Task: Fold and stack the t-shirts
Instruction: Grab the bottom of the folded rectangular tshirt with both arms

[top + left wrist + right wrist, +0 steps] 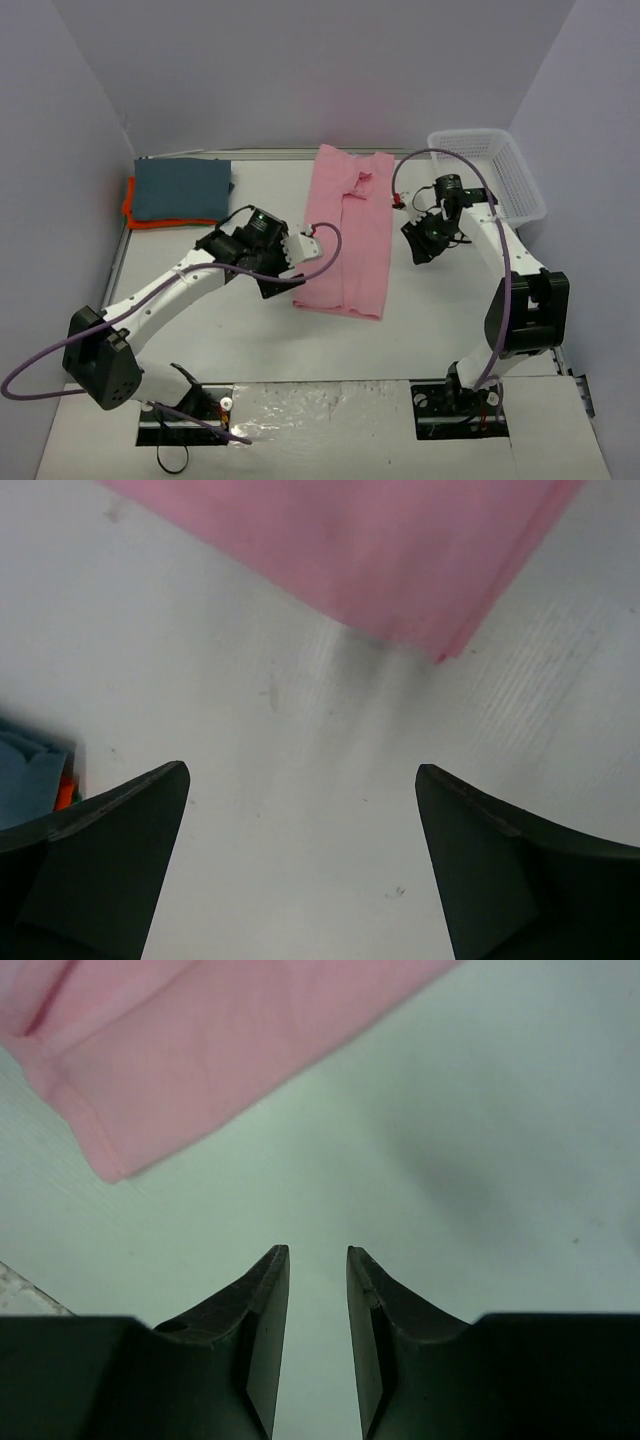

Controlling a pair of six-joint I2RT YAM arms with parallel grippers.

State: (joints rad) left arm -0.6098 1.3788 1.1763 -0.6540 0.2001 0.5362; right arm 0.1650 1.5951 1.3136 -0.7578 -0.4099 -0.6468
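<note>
A light pink t-shirt (350, 235) lies folded lengthwise in a long strip at the middle of the table. A dark blue-grey t-shirt (182, 187) sits folded on an orange one (134, 216) at the back left. My left gripper (283, 283) hovers by the pink strip's near left corner, open wide with nothing between its fingers (300, 770); the pink hem (380, 550) lies just ahead of it. My right gripper (416, 252) hangs just right of the pink shirt, jaws a little apart over bare table (318, 1250), holding nothing. A pink sleeve edge (200, 1050) lies ahead to its left.
A white mesh basket (505, 170) stands at the back right corner. Grey walls close in the table on three sides. In the left wrist view the blue-grey shirt (25, 780) and an orange edge (63, 792) peek in at the left.
</note>
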